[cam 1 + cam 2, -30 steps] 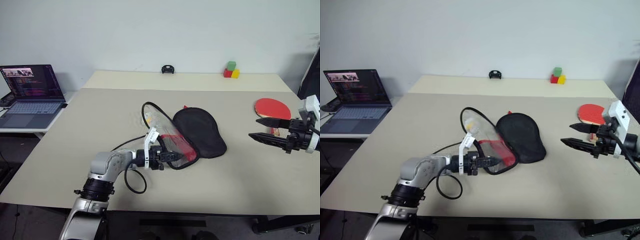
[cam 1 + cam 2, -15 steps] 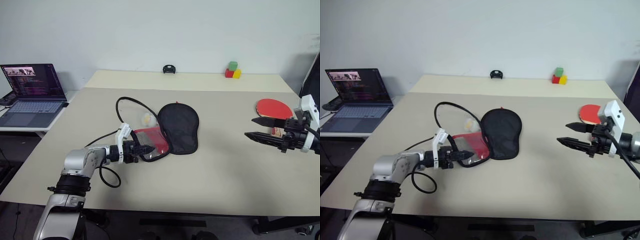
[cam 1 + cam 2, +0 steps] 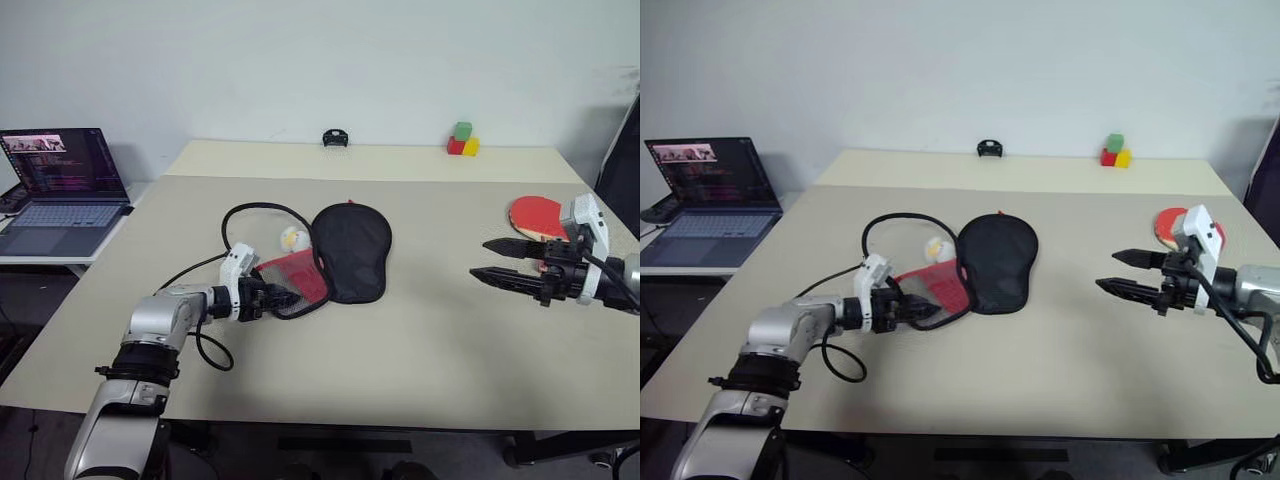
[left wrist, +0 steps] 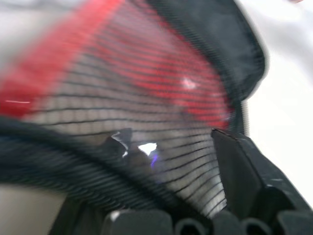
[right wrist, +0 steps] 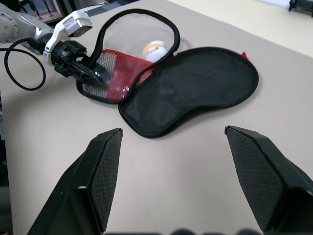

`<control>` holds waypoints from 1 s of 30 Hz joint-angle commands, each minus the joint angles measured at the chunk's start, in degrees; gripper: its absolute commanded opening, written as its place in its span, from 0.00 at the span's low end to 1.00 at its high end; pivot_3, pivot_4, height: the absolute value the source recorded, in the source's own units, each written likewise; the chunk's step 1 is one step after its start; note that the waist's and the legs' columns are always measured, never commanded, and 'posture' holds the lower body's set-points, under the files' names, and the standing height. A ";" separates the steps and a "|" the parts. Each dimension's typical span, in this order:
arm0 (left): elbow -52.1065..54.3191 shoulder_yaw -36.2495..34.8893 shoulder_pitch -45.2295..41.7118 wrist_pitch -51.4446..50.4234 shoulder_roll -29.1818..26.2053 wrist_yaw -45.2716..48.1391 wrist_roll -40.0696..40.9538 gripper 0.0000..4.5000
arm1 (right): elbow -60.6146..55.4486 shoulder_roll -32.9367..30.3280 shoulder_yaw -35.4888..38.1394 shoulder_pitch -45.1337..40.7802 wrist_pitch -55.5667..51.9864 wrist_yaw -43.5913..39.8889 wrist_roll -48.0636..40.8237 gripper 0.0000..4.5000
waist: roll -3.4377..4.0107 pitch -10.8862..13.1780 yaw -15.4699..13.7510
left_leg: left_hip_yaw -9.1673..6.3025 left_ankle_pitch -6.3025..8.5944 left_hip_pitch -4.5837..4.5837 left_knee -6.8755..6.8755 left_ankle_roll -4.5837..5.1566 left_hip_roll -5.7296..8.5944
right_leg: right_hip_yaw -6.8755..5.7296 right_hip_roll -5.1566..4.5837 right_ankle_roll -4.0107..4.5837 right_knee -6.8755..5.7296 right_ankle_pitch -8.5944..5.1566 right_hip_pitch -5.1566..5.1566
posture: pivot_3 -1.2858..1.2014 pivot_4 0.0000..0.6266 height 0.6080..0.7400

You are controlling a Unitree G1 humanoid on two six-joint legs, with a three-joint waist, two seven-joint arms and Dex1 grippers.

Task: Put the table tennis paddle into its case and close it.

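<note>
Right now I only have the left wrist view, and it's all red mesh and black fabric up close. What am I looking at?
Observer: That's the paddle-shaped soft fabric case, lying open on the beige table. The left gripper is at the edge of its red mesh half.
Operator: So where is the paddle?
Observer: The red-faced, wooden-handled table tennis paddle lies near the table's right edge, well apart from the case.
Operator: Is the other hand holding it?
Observer: No. The right gripper hovers open and empty beside the paddle, pointing toward the case.
</note>
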State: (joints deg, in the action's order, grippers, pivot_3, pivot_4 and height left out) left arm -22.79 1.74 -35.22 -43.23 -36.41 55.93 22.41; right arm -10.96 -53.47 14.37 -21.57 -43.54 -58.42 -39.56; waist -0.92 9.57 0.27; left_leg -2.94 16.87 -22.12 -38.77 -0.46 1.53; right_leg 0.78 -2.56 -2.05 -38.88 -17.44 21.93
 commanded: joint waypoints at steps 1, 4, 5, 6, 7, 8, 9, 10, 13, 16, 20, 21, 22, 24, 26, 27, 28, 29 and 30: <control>2.74 -2.86 1.91 0.11 -2.83 0.47 0.26 0.63 | -0.61 0.43 0.49 -1.70 -0.58 0.86 -1.02 0.82 | 0.00 0.00 0.02 | 0.01 0.00 -0.03 0.00 0.00 0.00 | 0.01 0.00 0.00 0.00 0.00 0.04 | 0.52 0.24 1.00; 5.87 -4.19 5.80 -0.59 -5.33 0.56 0.55 0.63 | -0.69 1.14 -0.05 -2.04 -1.00 1.33 -0.72 0.82 | 0.00 0.00 0.08 | 0.01 0.00 -0.19 0.00 0.00 -0.01 | 0.02 0.00 0.00 -0.02 0.00 0.18 | 0.52 0.24 1.00; 6.96 -4.77 7.09 -0.88 -6.07 0.48 0.78 0.63 | -0.71 1.34 -0.13 -2.16 -1.21 1.48 -0.82 0.82 | 0.00 0.00 0.11 | 0.00 0.00 -0.26 -0.01 0.00 -0.01 | 0.02 -0.01 0.00 -0.04 0.00 0.25 | 0.52 0.24 1.00; 7.83 -5.65 8.35 -1.22 -6.79 0.30 1.09 0.63 | -0.60 1.64 -0.22 -2.46 -1.38 1.70 -0.92 0.82 | 0.00 0.00 0.11 | 0.00 0.00 -0.30 -0.01 0.00 -0.01 | 0.02 -0.01 0.00 -0.04 0.00 0.30 | 0.52 0.24 1.00; 8.43 -6.70 9.43 -1.56 -7.41 0.01 1.44 0.63 | -0.46 2.03 -0.29 -2.84 -1.70 2.00 -1.12 0.82 | 0.00 0.00 0.18 | 0.00 0.00 -0.31 -0.01 0.00 -0.01 | 0.02 -0.01 0.00 -0.04 0.00 0.31 | 0.52 0.24 1.00; 8.77 -8.09 10.57 -1.77 -8.03 -0.56 1.74 0.63 | -0.39 2.73 -0.36 -3.44 -2.11 2.44 -1.50 0.82 | 0.01 0.00 0.22 | 0.00 0.00 -0.32 -0.01 0.00 -0.02 | 0.02 -0.01 0.01 -0.04 0.00 0.33 | 0.52 0.24 1.00; 8.89 -9.54 11.56 -1.96 -8.53 -1.20 2.11 0.63 | -0.33 3.48 -0.52 -4.08 -2.67 3.01 -1.82 0.82 | 0.01 0.00 0.32 | 0.00 0.00 -0.32 -0.01 0.00 -0.03 | 0.02 -0.01 0.01 -0.04 0.00 0.33 | 0.52 0.24 1.00; 8.95 -10.85 12.55 -1.85 -9.06 -1.75 2.33 0.63 | -0.34 4.23 -0.73 -4.64 -3.23 3.58 -2.07 0.82 | 0.01 0.00 0.35 | 0.00 0.00 -0.32 0.00 0.00 -0.03 | 0.03 -0.01 0.01 -0.04 0.00 0.34 | 0.52 0.24 1.00; 9.59 -14.69 15.41 -1.32 -10.28 -3.14 3.03 0.63 | -0.53 6.30 -1.53 -6.06 -4.71 5.54 -2.42 0.82 | 0.01 0.00 0.51 | -0.01 0.00 -0.32 0.00 0.00 -0.04 | 0.02 -0.01 0.01 -0.07 0.00 0.35 | 0.52 0.24 1.00; 11.87 -22.67 18.12 -0.48 -11.80 -3.59 6.40 0.63 | 0.16 10.53 -2.06 -9.40 -9.79 10.15 -5.11 0.82 | 0.01 0.00 1.11 | 0.00 0.00 -0.32 0.01 0.00 -0.05 | 0.03 -0.02 0.01 -0.07 0.00 0.36 | 0.52 0.24 1.00; 16.16 -28.29 17.06 -2.10 -12.67 -3.30 11.11 0.63 | 1.15 14.55 -4.48 -12.51 -10.65 12.27 -4.53 0.82 | 0.00 0.00 0.96 | -0.06 0.00 -0.43 0.01 0.00 -0.05 | -0.06 -0.04 0.02 -0.04 0.01 0.40 | 0.52 0.24 1.00; 16.58 -28.81 16.27 -2.02 -12.61 -3.65 11.71 0.63 | 2.11 15.79 -5.55 -13.60 -10.01 13.02 -3.56 0.82 | 0.00 0.00 0.81 | -0.05 0.00 -0.44 0.00 0.00 -0.04 | -0.06 -0.06 0.02 -0.04 0.01 0.41 | 0.52 0.24 1.00; 16.80 -29.37 15.28 -2.10 -12.36 -4.10 12.43 0.63 | 3.56 17.05 -6.62 -14.82 -9.49 14.25 -2.33 0.82 | 0.00 0.00 0.67 | -0.05 0.00 -0.44 0.00 0.00 -0.03 | -0.07 -0.07 0.02 -0.03 0.01 0.40 | 0.52 0.24 1.00; 16.89 -30.70 12.48 -2.84 -11.84 -5.30 14.32 0.63 | 7.55 19.11 -9.60 -17.50 -8.74 16.01 0.91 0.82 | 0.00 0.00 0.60 | -0.05 0.00 -0.43 0.00 -0.01 -0.02 | -0.08 -0.07 0.02 -0.04 0.01 0.40 | 0.52 0.24 1.00; 16.81 -30.93 10.22 -3.16 -11.99 -5.76 15.48 0.63 | 12.21 22.43 -10.98 -20.91 -9.29 19.12 2.94 0.82 | -0.01 0.00 0.68 | -0.05 0.00 -0.44 -0.02 -0.01 -0.02 | -0.10 -0.07 0.02 -0.07 0.01 0.42 | 0.52 0.24 1.00; 16.76 -30.84 9.57 -3.27 -12.13 -5.86 15.91 0.63 | 13.81 23.67 -11.36 -22.21 -9.66 19.93 3.48 0.82 | -0.01 0.00 0.78 | -0.05 -0.01 -0.42 -0.02 -0.02 -0.02 | -0.09 -0.06 0.03 -0.08 0.01 0.42 | 0.52 0.24 1.00; 16.72 -30.74 8.70 -3.57 -12.31 -5.78 16.49 0.63 | 16.09 25.11 -11.95 -23.91 -10.64 21.24 4.32 0.82 | -0.01 0.00 0.96 | -0.04 -0.01 -0.46 -0.02 -0.03 -0.01 | -0.09 -0.06 0.03 -0.09 0.02 0.47 | 0.52 0.24 1.00; 16.67 -30.65 8.06 -3.90 -12.44 -5.66 17.07 0.63 | 18.03 26.13 -12.48 -25.20 -11.09 22.17 5.22 0.82 | -0.01 0.00 1.24 | -0.02 -0.03 -0.47 -0.01 -0.05 -0.01 | -0.08 -0.06 0.03 -0.11 0.02 0.50 | 0.52 0.24 1.00; 16.61 -30.55 7.48 -4.43 -12.54 -5.47 17.73 0.63 | 20.35 27.23 -12.98 -26.59 -11.26 23.03 6.26 0.82 | -0.01 0.00 1.34 | -0.02 -0.07 -0.48 0.00 -0.14 -0.01 | -0.08 -0.05 0.03 -0.10 0.02 0.52 | 0.52 0.24 1.00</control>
State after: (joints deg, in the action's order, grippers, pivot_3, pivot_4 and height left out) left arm -7.35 -27.36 -26.77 -47.18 -47.90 50.43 38.47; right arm 7.89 -26.58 1.09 -46.00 -54.50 -36.79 -34.51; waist -0.93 9.57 1.61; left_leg -2.95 16.76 -22.67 -38.77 -0.66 1.53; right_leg 0.70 -2.61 -2.02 -38.98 -17.43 22.53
